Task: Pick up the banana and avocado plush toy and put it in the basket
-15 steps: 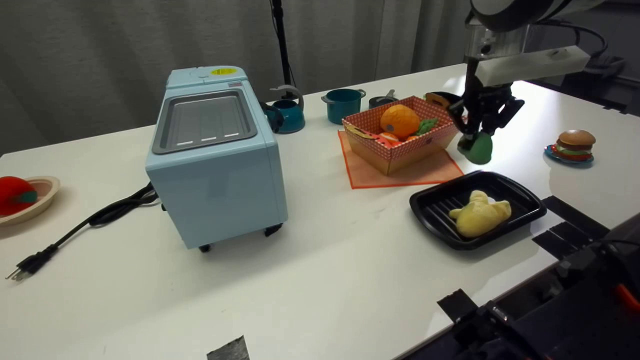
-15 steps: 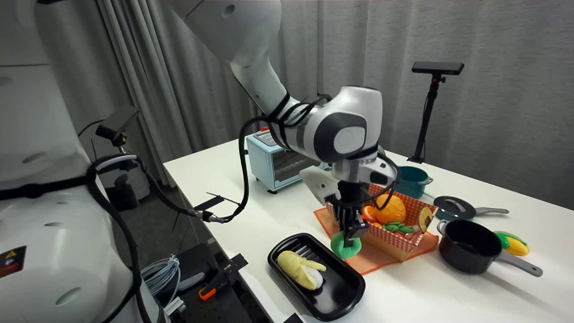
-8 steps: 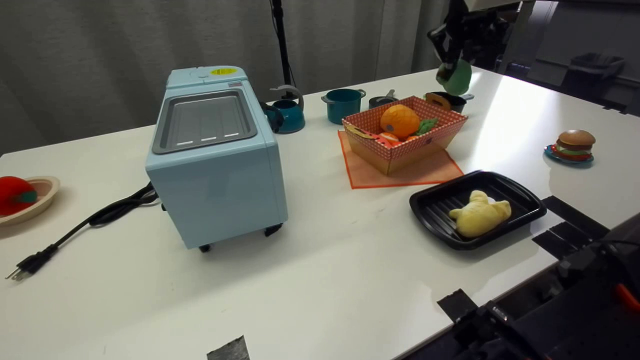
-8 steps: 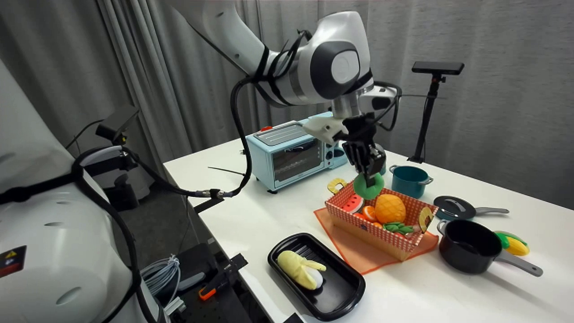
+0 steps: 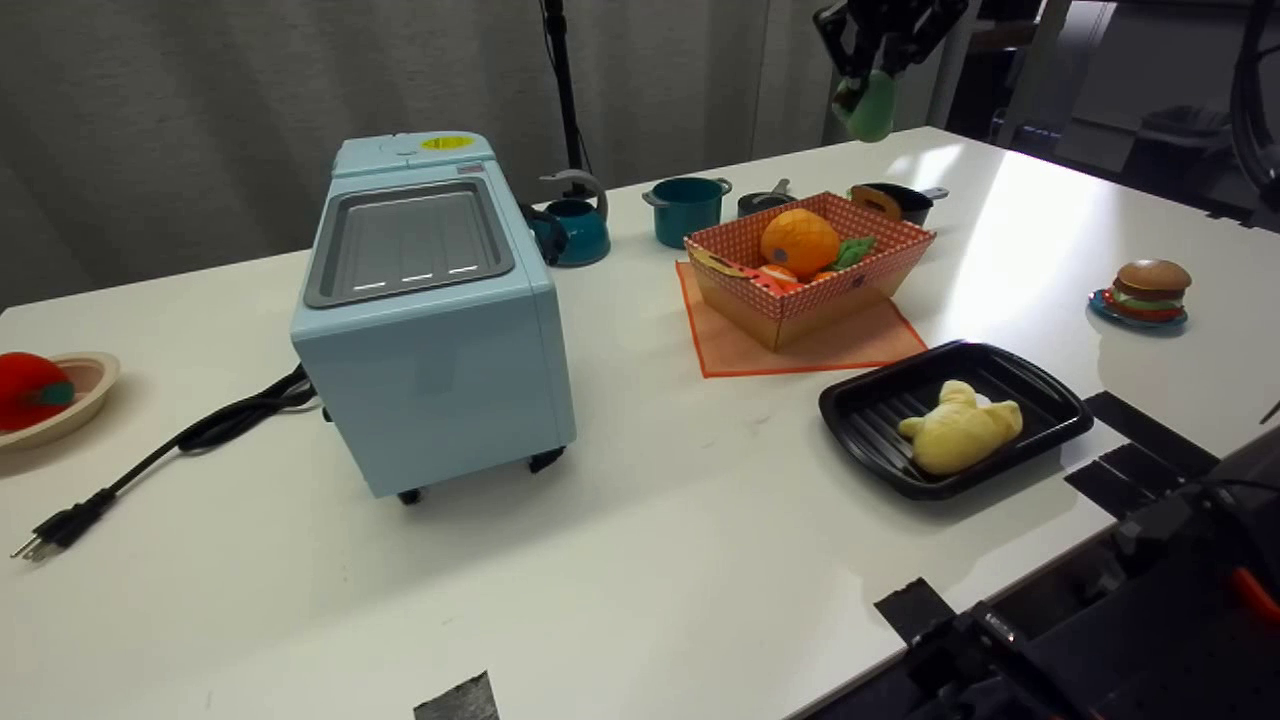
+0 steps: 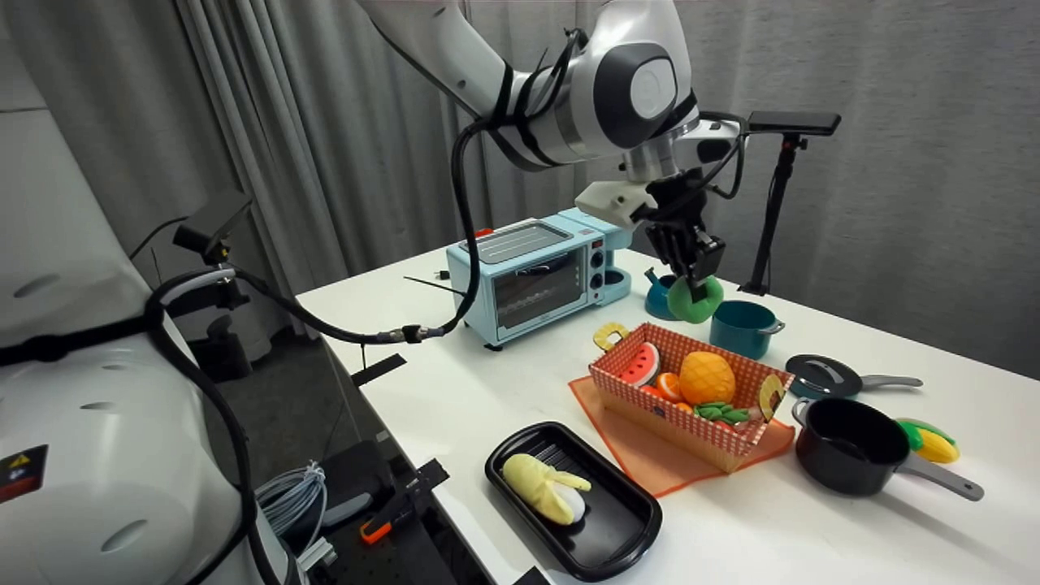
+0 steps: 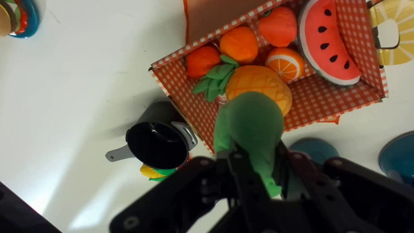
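Observation:
My gripper [image 7: 259, 150] is shut on the bright-green avocado plush toy [image 7: 254, 119]. It holds the toy high above the table; the toy also shows in both exterior views [image 5: 872, 108] [image 6: 684, 306]. The basket [image 5: 840, 302] is a rectangular box with red-and-white checked sides. In the wrist view the basket [image 7: 330, 102] lies below and ahead of the toy, partly covered by it. The pale-yellow banana plush [image 5: 962, 435] lies in the black ridged tray [image 6: 605, 528], apart from the basket. The banana is out of the wrist view.
The basket holds several plush fruits, among them a pineapple [image 7: 255, 81] and a watermelon slice [image 7: 330, 42]. A black pot [image 6: 853, 455], a lidded pan [image 6: 825, 375] and a teal pot [image 6: 743, 329] stand close by. A pale-blue oven [image 5: 450, 400] stands farther off. A camera stand [image 6: 776, 203] rises behind.
My gripper has risen with the avocado from low between tray and basket, passing the basket toward its far side near the teal pot. The banana, tray and basket have not moved.

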Controlling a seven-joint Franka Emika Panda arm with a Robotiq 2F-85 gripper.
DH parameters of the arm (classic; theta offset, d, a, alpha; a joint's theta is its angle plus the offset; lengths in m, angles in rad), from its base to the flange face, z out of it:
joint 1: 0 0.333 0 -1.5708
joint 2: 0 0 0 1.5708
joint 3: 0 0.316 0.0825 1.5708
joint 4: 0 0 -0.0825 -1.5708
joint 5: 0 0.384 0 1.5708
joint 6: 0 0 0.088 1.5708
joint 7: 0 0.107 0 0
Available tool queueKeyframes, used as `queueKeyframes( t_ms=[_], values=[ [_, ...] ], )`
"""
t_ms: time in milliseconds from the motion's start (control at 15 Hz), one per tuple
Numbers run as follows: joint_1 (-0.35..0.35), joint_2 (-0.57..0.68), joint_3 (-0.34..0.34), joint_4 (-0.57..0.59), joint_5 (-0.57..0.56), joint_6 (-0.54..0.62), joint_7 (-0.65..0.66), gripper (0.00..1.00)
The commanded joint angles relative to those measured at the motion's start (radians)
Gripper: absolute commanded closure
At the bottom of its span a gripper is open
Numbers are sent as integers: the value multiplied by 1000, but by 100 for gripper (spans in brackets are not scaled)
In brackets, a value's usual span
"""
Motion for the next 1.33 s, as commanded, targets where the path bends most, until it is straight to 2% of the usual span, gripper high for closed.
queueKeyframes(
  t_ms=[0, 400, 867, 1267],
  values=[
    [-1, 68, -7, 70, 3, 10, 24, 49],
    [12, 57, -11, 50, -2, 31, 27, 1],
    [14, 11, -4, -37, -6, 20, 28, 0],
    [3, -27, -1, -155, 77, -7, -15, 0]
  ],
)
